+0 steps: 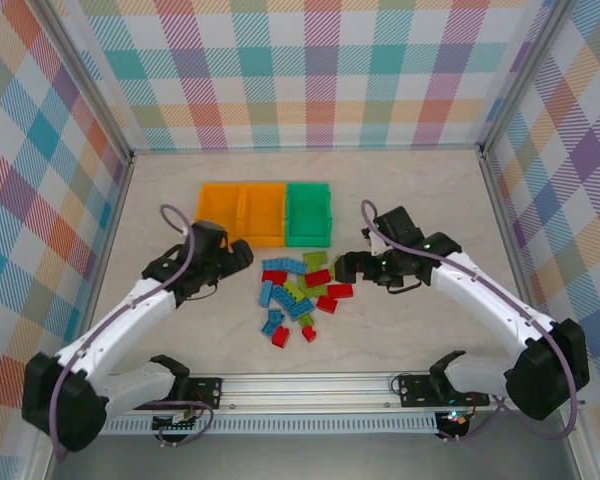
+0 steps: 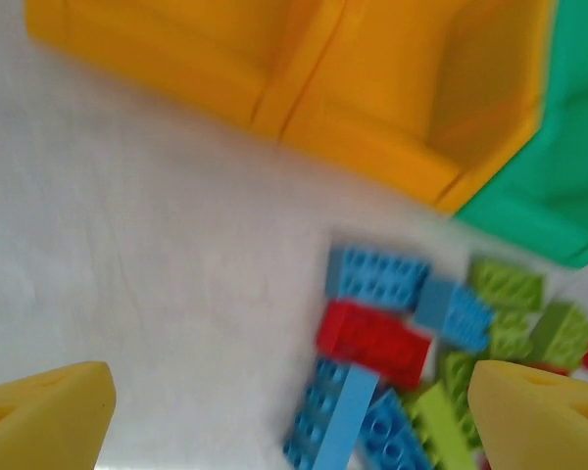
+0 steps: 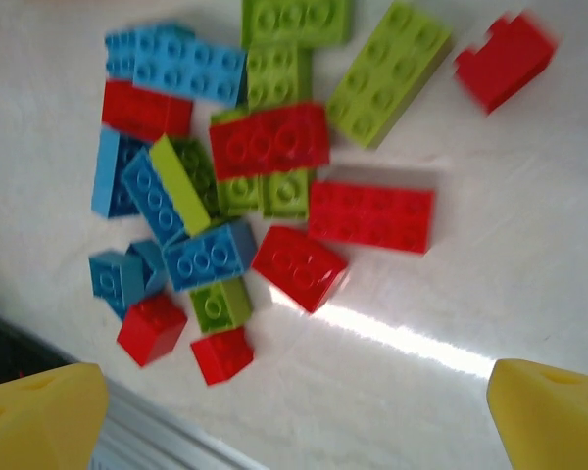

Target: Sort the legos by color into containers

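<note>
Left side first: the left gripper (image 1: 242, 254) sits just on the near side of the two orange bins, aimed at the pile; in its wrist view the yellow fingertips (image 2: 49, 416) are way out at both edges of the frame with nothing clamped between them, so those jaws are wide open and empty. The containers are joined in a row at the back of the table (image 1: 155, 210): left orange bin (image 1: 220, 210), middle orange bin (image 1: 264, 212), then the green bin (image 1: 309, 210) on the right end. The legos (image 1: 298, 290) are a loose heap on the tabletop just in front of the middle and green bins, between the two grippers; blue ones sit mostly on the left of the heap, lime ones more in the middle and back, and red ones are scattered around, with a couple of small red bricks (image 1: 280, 338) on the near edge. The left wrist view is blurry but shows a blue brick (image 2: 377, 277) touching a red brick (image 2: 372, 343). The right gripper (image 1: 345, 267) is right beside the heap's right side; its jaws are spread wide too, gripping nothing, with the bricks lying beyond the tips.
</note>
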You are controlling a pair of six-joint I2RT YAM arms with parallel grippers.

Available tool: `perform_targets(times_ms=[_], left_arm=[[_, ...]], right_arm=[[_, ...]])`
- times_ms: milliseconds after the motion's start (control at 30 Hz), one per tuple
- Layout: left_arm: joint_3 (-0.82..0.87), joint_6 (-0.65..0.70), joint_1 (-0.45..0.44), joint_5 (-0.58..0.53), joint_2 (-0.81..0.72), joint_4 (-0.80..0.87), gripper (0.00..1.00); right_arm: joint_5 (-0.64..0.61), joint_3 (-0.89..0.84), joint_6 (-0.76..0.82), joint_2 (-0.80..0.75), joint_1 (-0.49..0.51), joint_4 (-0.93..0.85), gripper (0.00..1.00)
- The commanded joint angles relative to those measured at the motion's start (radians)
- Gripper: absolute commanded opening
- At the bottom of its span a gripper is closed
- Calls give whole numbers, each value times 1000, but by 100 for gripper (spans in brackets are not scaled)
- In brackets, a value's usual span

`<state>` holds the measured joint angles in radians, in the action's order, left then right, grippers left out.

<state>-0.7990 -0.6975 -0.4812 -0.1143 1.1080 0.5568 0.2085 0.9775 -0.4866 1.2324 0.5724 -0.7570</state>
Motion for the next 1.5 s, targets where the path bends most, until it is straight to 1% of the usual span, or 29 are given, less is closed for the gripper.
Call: perform_targets(times_ms=[0,67,100,200,300,367,467,600,633,733,767,967,1100,1200,1267,1300,1367,1433,1467], left_arm=[[11,-99,-73,64,58,68,86],[4,-100,-114,67,116,27,83],[-4,-100,-125,78,151,8,79],[-19,-108,-141,116,246,-46,62],[0,-106,-150,131,301,-102,52],[13,-61,-158,136,326,-127,49],[22,12,-163,182,367,-167,49],[14,47,-165,193,428,-176,48],[14,47,-165,186,433,-178,46],[14,43,-165,147,439,-168,36],[14,43,-165,131,433,-162,33],[18,37,-165,87,389,-141,27],[19,33,-165,54,353,-118,20],[-19,42,-165,38,320,-62,13],[-54,52,-165,30,266,-28,13],[-78,68,-165,9,233,-12,12],[-140,120,-156,-70,192,28,12],[-214,180,-120,-162,197,64,12],[-253,210,-87,-200,217,70,12]], right_arm=[[11,37,-53,24,48,-41,100],[6,43,-64,32,73,-28,100],[8,42,-70,30,82,-18,100],[-1,24,-88,10,91,0,100],[-17,2,-103,-20,92,2,100],[-23,-17,-112,-42,92,6,100],[-20,-52,-124,-64,92,24,100],[-9,-54,-135,-53,92,28,100],[-8,-50,-135,-50,92,25,100],[-14,-46,-139,-53,92,19,100],[-15,-46,-140,-57,91,19,100],[-18,-42,-141,-67,92,11,100],[-20,-36,-144,-68,91,9,100],[-19,-26,-146,-71,92,7,100],[-6,-15,-141,-77,96,10,100],[-2,-11,-138,-84,100,16,100],[-6,-8,-136,-97,112,38,100],[-10,-6,-140,-109,122,68,100],[-14,-5,-142,-113,124,83,100]])
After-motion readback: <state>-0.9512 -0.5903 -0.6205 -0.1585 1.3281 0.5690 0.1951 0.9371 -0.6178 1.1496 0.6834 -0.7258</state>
